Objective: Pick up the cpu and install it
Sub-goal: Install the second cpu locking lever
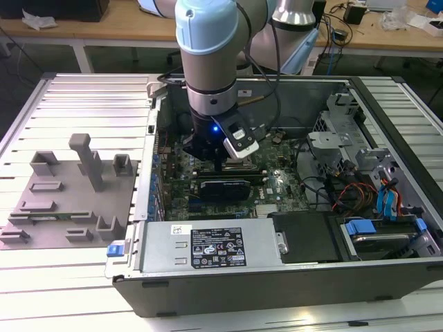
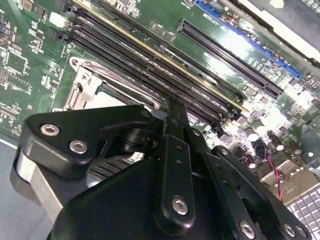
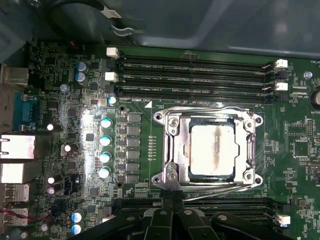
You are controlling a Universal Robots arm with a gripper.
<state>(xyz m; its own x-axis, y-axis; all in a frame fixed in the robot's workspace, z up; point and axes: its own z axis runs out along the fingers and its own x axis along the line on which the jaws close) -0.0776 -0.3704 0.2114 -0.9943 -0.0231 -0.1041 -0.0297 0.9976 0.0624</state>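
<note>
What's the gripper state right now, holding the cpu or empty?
Gripper: fingers together, nothing between them; cpu sits in the socket.

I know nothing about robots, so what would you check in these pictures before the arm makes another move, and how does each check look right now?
1. Cpu in the socket: ok, its silvery top sits inside the metal frame in the first wrist view.
2. Cpu sits flat and square: looks ok, though full seating cannot be told.
3. Gripper empty: ok, its tips meet at the socket's edge, and nothing shows between them.
4. Gripper clear of the memory slots: cannot tell, the tip is very close to them in the second wrist view.
5. Arm inside the case without touching its walls: ok in the exterior view.
</note>
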